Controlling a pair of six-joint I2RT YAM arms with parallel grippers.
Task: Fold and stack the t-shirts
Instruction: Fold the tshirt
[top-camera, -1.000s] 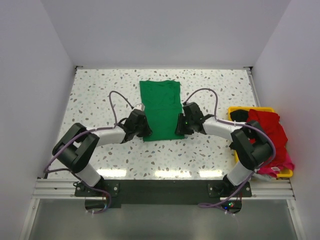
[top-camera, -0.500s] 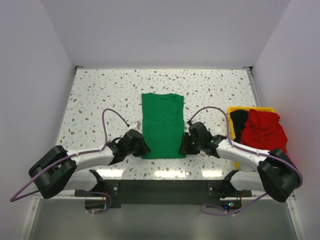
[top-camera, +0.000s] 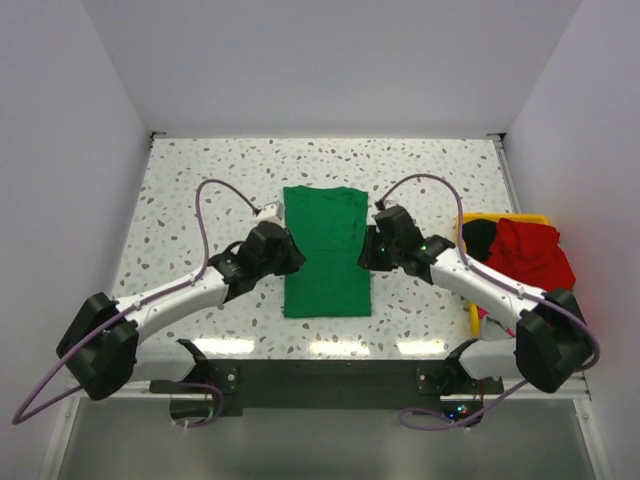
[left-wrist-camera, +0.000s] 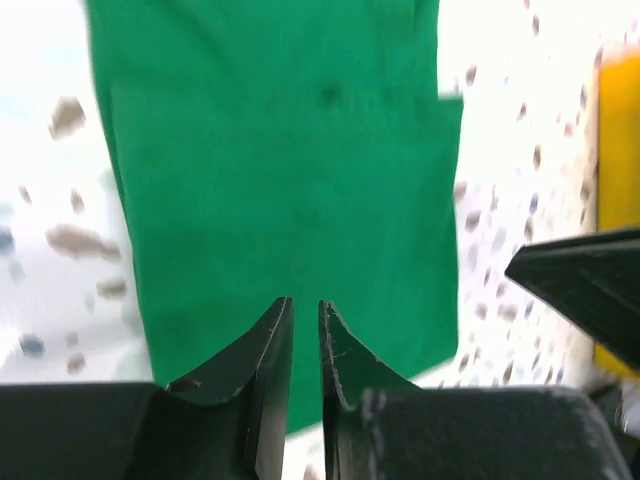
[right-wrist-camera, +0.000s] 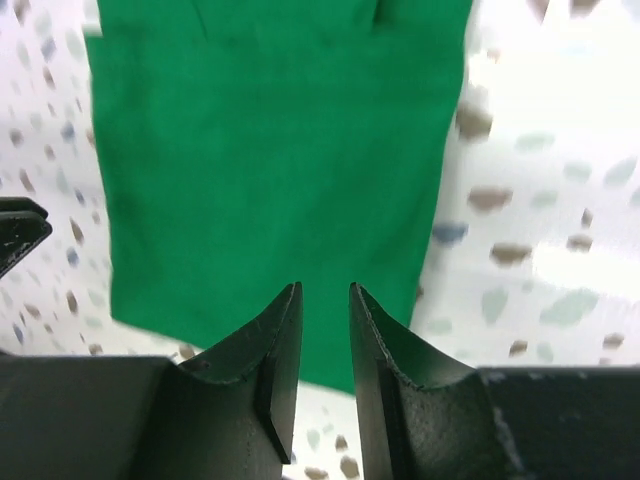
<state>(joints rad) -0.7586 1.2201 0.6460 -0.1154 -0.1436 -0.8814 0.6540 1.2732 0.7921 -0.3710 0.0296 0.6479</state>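
A bright green t-shirt (top-camera: 325, 265) lies flat in a long folded rectangle at the table's middle, also filling the left wrist view (left-wrist-camera: 280, 150) and the right wrist view (right-wrist-camera: 270, 150). My left gripper (top-camera: 287, 250) hovers at its left edge, jaws a narrow slit apart with nothing between them (left-wrist-camera: 305, 302). My right gripper (top-camera: 368, 250) hovers at its right edge, slightly open and empty (right-wrist-camera: 325, 287). Red (top-camera: 530, 255) and black (top-camera: 480, 235) t-shirts are heaped at the right.
A yellow bin (top-camera: 468, 218) at the table's right edge holds the heaped shirts; its side shows in the left wrist view (left-wrist-camera: 618, 200). White walls enclose the speckled table (top-camera: 200, 190) on three sides. Purple cables arc over both arms.
The green t-shirt was dragged toward the near edge. Both grippers then came off its near corners and moved up along its sides; the left jaws parted slightly.
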